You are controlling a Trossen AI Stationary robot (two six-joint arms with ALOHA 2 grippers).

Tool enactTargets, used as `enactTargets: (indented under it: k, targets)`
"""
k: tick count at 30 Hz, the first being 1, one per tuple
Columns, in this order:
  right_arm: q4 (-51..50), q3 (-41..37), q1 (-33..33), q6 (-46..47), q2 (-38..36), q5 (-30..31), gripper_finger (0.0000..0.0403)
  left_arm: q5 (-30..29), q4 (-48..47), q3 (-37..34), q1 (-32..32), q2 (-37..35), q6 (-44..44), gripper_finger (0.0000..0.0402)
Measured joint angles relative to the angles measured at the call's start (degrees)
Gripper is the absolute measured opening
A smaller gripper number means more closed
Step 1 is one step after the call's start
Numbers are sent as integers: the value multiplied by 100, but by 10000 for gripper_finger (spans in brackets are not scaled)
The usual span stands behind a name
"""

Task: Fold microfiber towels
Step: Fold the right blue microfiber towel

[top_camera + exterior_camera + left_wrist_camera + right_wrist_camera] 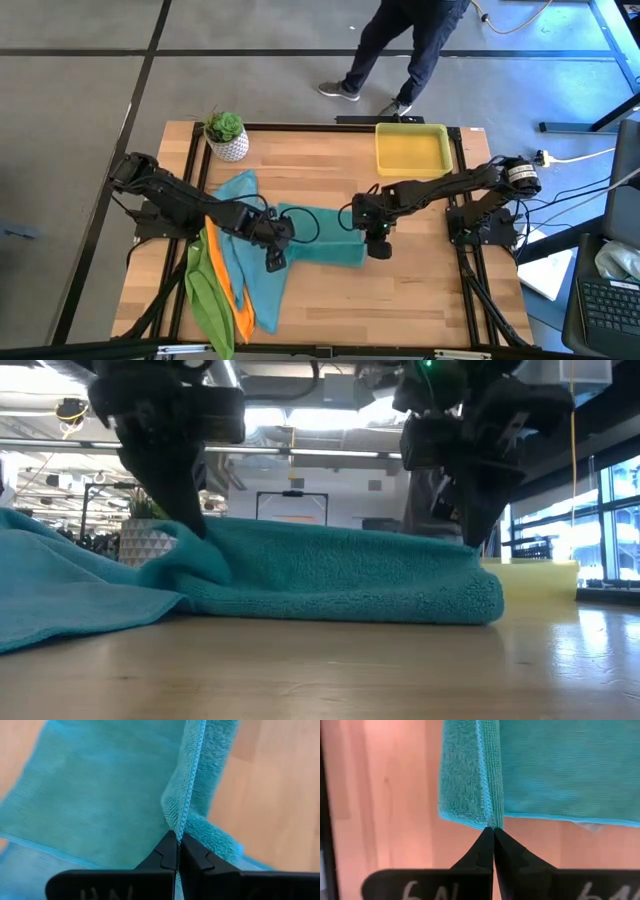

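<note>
A teal microfiber towel (322,240) lies doubled over at the table's middle, its rounded near side (350,595) on the wood. My left gripper (275,255) is shut on the towel's left near corner. My right gripper (378,248) is shut on its right near corner. Both point steeply down. More towels lie in a loose heap at the left: a lime green one (205,295), an orange one (238,300) and another teal one (238,195). My left gripper pinches the towel's stitched edge (187,812) between its two fingertips, coming from above and slanting down. That edge stands raised (205,535) while the cloth below it rests on the table. My right gripper pinches the stitched edge at the towel's corner (491,817) between its fingertips, also from above. The corner is held up a little (470,550) and the towel's body lies on the table.
A yellow tray (412,150) stands at the far right and a small potted plant (226,135) at the far left. A person (400,50) walks past beyond the far edge. Bare wood (400,300) lies along the near right.
</note>
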Motion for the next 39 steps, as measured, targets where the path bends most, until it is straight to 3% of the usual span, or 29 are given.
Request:
enactTargets:
  k: [17, 22, 39]
  targets:
    - [-229, -13, -676, -472, 2, 821, 5, 435, 30, -3, 928, 0, 1573, 0]
    - [-208, -13, -864, -622, 2, 940, 5, 754, 29, -3, 1149, 0, 1734, 0]
    - [137, -9, -1285, -848, 268, 1110, 5, 665, -119, -3, 1588, 0, 2273, 0]
